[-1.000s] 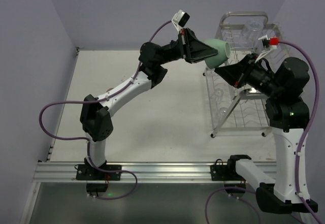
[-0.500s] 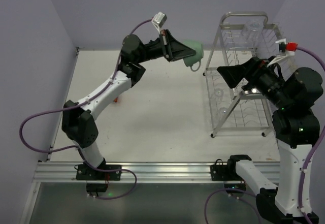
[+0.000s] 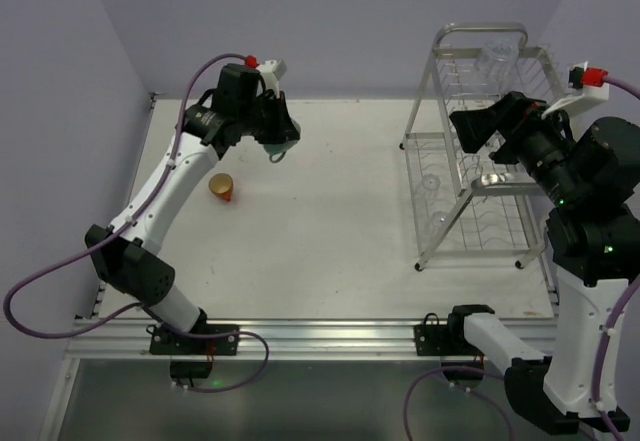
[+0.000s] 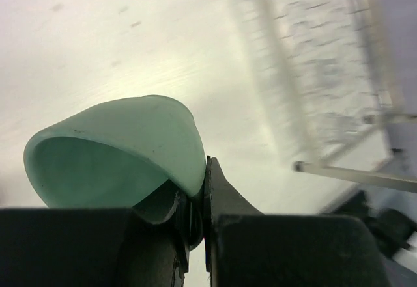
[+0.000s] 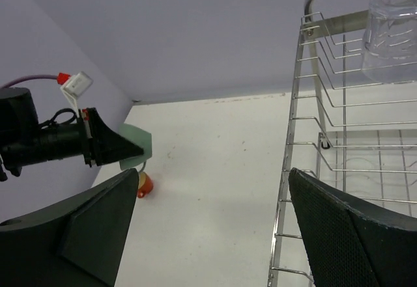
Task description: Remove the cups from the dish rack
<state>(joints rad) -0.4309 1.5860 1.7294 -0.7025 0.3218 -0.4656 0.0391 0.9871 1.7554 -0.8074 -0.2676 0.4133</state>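
White table [image 3: 330,221], lilac walls [image 3: 330,21]. One dish rack [image 3: 432,151], several cups [image 3: 221,188]. Left gripper [image 4: 199,192] clamps the green mug [image 4: 130,137]; right gripper [image 5: 214,192] gapes.

You have nothing to read here: no lettering, number, brand or sign is legible in any of the three views. The white block with a red cap [image 5: 77,83], at about nine o'clock in the right wrist view, is too small for you to make out any marking on it. The second white-and-red block [image 3: 585,74], at about two o'clock in the top view, is just as unreadable.
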